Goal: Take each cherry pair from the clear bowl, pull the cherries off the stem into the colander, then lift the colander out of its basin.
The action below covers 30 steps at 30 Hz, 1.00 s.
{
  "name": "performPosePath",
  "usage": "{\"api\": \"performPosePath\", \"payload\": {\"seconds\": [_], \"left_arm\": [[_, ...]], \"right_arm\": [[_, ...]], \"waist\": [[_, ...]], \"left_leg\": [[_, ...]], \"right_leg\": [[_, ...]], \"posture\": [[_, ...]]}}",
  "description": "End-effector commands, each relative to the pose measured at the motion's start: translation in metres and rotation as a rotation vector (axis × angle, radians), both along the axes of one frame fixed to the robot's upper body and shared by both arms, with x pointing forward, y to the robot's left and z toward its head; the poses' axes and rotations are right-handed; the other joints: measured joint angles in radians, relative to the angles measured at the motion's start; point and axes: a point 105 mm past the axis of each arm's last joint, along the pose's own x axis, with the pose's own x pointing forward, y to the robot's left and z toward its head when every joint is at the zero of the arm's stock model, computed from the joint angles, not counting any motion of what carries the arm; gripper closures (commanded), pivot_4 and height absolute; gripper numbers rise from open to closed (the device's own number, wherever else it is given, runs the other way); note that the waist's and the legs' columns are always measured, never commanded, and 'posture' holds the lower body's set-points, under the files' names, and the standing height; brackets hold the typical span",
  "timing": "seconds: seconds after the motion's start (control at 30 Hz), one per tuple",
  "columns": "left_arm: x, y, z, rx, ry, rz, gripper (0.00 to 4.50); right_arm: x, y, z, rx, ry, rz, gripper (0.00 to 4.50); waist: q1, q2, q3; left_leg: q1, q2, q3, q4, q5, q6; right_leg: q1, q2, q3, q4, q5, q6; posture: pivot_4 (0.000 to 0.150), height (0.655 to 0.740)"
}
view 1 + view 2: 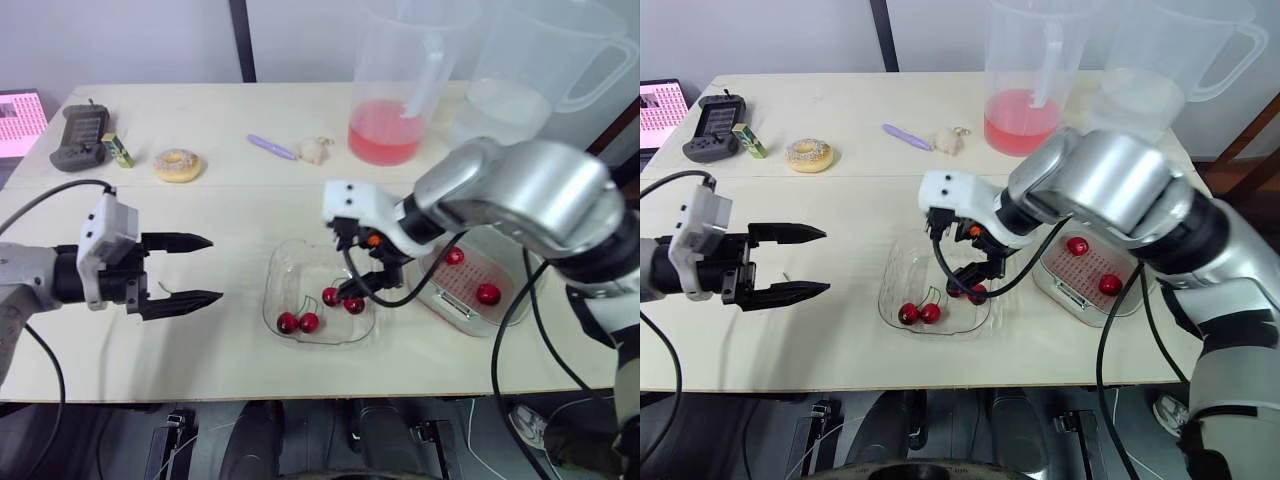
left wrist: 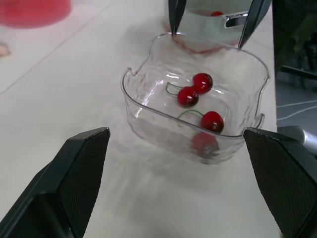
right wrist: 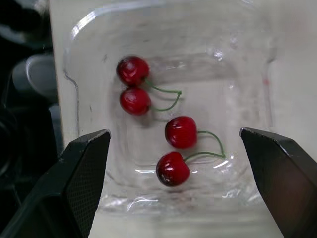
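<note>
Right wrist view: the right gripper (image 3: pixel 173 134) is being held wide open just above the clear bowl (image 3: pixel 88 23), likely for seizing one of two cherry pairs (image 3: pixel 172 168) inside it, while the left gripper (image 1: pixel 214 268) is being held agape beside it.

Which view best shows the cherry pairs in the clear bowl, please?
The right wrist view: straight down into the clear bowl, both cherry pairs and stems unobstructed. The left wrist view sees them sidelong, one through the wall. In the eye views the right tool overlaps one pair.
</note>
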Motion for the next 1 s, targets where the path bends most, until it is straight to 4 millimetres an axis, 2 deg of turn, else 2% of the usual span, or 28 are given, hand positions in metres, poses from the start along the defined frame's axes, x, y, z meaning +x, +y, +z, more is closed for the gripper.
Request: {"api": "performPosePath", "payload": {"seconds": [0.03, 0.23, 0.33, 0.47, 0.5, 0.57, 0.9, 1.0], "left_arm": [[-0.002, 0.001, 0.008, 0.013, -0.056, 0.032, 0.02], [-0.005, -0.005, 0.004, 0.007, -0.053, 0.038, 0.02], [-0.002, -0.006, 0.0, 0.013, -0.041, 0.049, 0.02], [0.0, -0.005, 0.005, 0.023, -0.05, 0.049, 0.02], [0.001, -0.004, 0.007, 0.022, -0.054, 0.05, 0.0], [0.002, -0.006, 0.008, 0.02, -0.057, 0.049, 0.0], [0.007, -0.018, 0.021, -0.06, -0.046, 0.041, 0.0], [0.008, -0.021, 0.022, -0.06, -0.046, 0.039, 0.0]], "right_arm": [[0.007, 0.008, -0.006, -0.048, -0.057, 0.023, 0.0], [0.013, 0.012, -0.03, -0.112, -0.088, 0.013, 0.0], [0.009, 0.019, -0.042, -0.134, -0.098, 0.035, 0.0], [0.005, 0.022, -0.051, -0.151, -0.094, 0.043, 0.0], [0.005, 0.022, -0.052, -0.152, -0.09, 0.041, 0.62], [0.005, 0.021, -0.055, -0.166, -0.099, 0.049, 1.35], [0.008, 0.019, -0.063, -0.179, -0.128, 0.064, 1.35], [0.008, 0.02, -0.064, -0.174, -0.129, 0.066, 2.14]], "waist": [[-0.001, 0.0, 0.0], [0.0, 0.0, 0.0], [-0.001, 0.0, 0.0], [-0.002, 0.0, 0.0], [-0.002, 0.0, 0.0], [-0.002, 0.0, 0.0], [-0.001, 0.0, 0.0], [-0.001, 0.0, 0.0]], "left_leg": [[0.0, 0.0, 0.0, 0.0, 0.0, 0.0], [0.0, 0.0, -0.001, -0.001, 0.0, 0.0], [0.0, 0.0, -0.001, 0.0, 0.0, 0.0], [0.0, 0.0, -0.001, 0.0, 0.0, 0.0], [0.0, 0.0, -0.001, 0.0, 0.0, 0.0], [0.0, 0.0, -0.001, 0.0, 0.0, 0.0], [0.0, 0.0, -0.002, 0.0, 0.0, 0.0], [0.0, 0.0, -0.002, 0.0, 0.0, 0.0]], "right_leg": [[0.0, 0.0, 0.0, 0.0, 0.0, 0.0], [-0.001, 0.001, 0.0, 0.001, 0.0, 0.0], [0.0, 0.001, 0.0, 0.001, 0.0, 0.0], [0.0, 0.002, 0.0, 0.002, 0.0, 0.0], [0.0, 0.002, 0.0, 0.002, 0.0, 0.0], [0.0, 0.002, 0.0, 0.002, 0.0, 0.0], [0.0, 0.002, -0.001, 0.002, 0.0, 0.0], [0.0, 0.002, 0.0, 0.002, 0.0, 0.001]], "posture": [[0.15, 0.7383], [0.15, 0.7383], [0.15, 0.7383], [0.15, 0.7383], [0.15, 0.7383], [0.15, 0.7383], [0.15, 0.7383], [0.15, 0.7383]]}}
